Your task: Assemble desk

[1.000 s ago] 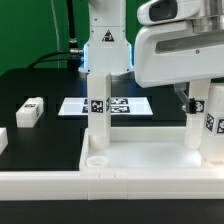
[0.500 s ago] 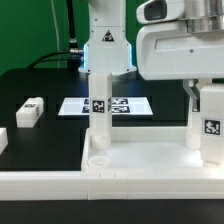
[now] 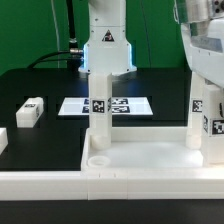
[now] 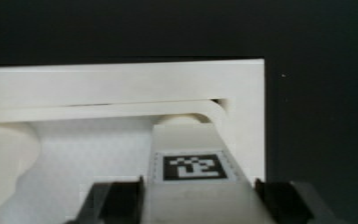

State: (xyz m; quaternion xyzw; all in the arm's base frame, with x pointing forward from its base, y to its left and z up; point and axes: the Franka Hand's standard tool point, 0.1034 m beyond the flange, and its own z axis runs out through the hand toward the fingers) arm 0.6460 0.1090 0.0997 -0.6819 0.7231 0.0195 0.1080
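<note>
Showing bright, even light in the exterior view, washing the desk [image 3: 140, 162] pale against the dark bench [image 3: 40, 85]. Throwing soft shadows under the rim. Blurring throughout the wrist view, softening the near tool [image 4: 197, 203].

Gripper on the leg
Black two-finger gripper [image 4: 202, 206] clamps a white tagged block leg [image 4: 197, 150], its far end at the white plastic rimmed tabletop [image 4: 87, 85] corner.

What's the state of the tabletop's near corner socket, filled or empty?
Empty: the round socket shows an open hollow, with nothing seated in it.

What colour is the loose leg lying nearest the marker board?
White leg with a black-and-white tag, clearest in the exterior view.
</note>
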